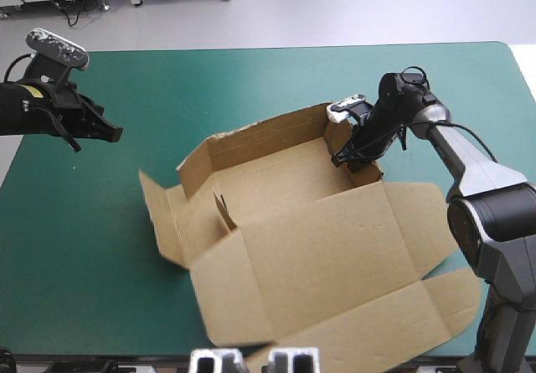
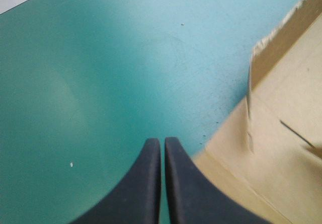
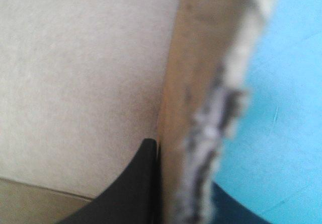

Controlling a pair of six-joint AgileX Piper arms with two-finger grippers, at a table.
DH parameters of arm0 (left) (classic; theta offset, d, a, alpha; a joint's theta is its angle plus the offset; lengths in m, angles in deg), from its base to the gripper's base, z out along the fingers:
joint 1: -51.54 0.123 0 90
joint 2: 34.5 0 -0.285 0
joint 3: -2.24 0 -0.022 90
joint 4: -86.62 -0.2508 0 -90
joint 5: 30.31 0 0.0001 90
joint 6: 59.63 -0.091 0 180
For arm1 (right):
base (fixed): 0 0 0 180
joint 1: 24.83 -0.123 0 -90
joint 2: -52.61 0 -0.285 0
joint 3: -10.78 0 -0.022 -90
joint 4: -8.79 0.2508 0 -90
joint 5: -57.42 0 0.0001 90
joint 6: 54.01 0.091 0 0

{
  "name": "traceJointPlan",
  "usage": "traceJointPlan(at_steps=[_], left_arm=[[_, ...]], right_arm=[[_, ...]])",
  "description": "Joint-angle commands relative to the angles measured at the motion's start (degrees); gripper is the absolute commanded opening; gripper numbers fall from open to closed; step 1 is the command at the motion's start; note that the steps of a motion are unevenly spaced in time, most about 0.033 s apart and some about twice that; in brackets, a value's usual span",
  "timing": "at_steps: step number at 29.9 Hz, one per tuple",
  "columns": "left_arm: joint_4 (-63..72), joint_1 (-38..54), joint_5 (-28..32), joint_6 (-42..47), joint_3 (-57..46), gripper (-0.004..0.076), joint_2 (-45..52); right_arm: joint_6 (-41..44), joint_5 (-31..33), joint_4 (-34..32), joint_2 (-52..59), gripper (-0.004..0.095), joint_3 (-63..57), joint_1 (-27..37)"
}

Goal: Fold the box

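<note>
box (image 1: 310, 247): near flap blurred, cut off at the high view's bottom edge.
right gripper (image 3: 166, 153): one finger mostly hidden behind the box's raised wall, whose torn edge is just a blur.

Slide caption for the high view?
Right gripper pinches a raised wall of the brown cardboard box; shut left gripper hovers over the teal-green table cover.

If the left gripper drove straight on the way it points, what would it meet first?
Probably the bare teal-green table cover: the wrist view shows it straight ahead of the left gripper, with the brown cardboard box and its torn-edged wall off to one side. Depth is unclear.
</note>
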State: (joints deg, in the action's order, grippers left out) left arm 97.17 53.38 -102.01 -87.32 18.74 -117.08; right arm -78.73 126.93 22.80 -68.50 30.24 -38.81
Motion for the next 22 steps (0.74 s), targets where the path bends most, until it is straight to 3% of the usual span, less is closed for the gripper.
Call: traceJointPlan(at_steps=[1,9,13,22], left_arm=[[2.1,0.2,-1.0,-0.1,1.2,0.0013,1.5],[1.7,3.0,0.4,0.1,0.5,0.0013,0.7],[1.7,6.3,3.8,2.1,0.5,0.0014,-0.2],[2.4,13.3,7.7,5.1,0.4,0.0014,-2.6]], right_arm=[[-1.7,2.5,2.5,3.9,-0.0024,5.3,-0.1],[-1.7,2.5,1.1,12.6,-0.0024,18.6,0.0],[-1.4,2.5,0.3,18.6,-0.0024,21.6,1.3],[-2.9,2.5,3.3,30.0,-0.0024,21.6,12.4]])
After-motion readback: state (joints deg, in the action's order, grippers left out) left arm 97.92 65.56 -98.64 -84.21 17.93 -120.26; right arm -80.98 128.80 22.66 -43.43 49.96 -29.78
